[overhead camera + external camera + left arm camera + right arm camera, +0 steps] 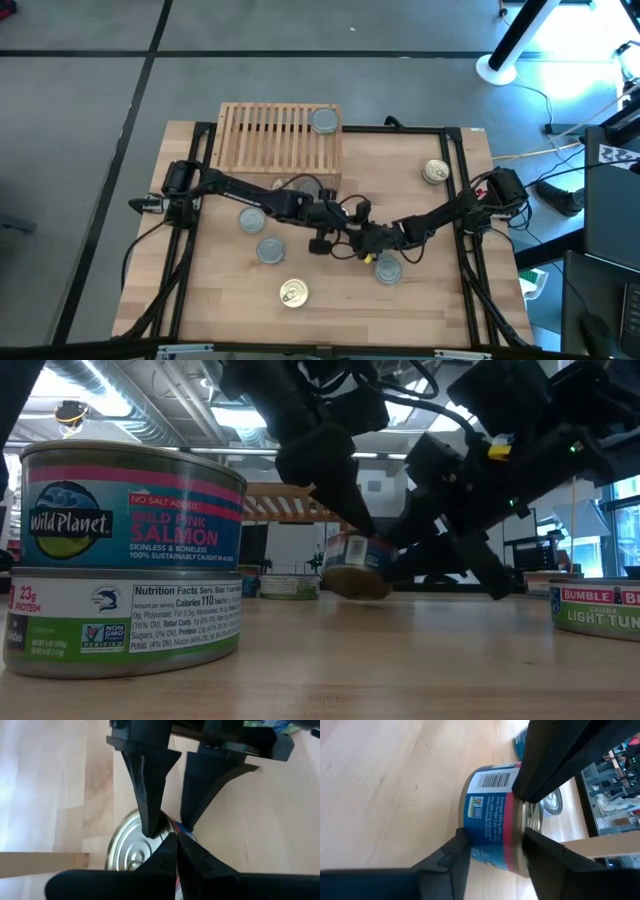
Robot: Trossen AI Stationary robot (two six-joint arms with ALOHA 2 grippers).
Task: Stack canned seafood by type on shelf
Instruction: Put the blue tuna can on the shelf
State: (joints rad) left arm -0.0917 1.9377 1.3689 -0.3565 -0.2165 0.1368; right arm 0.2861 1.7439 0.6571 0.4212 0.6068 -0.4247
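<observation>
Tilted salmon can (492,822) clasped between right tool (492,852) fingers, beside clenched left tool (172,837).

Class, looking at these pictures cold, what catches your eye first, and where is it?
Both dark arms meet at the table's middle, where a tilted can with a blue and pink label sits between the right hand's fingers while the shut left hand presses its tips against the lid. Behind them stands the slatted shelf with one silver-lidded can on it.
</observation>
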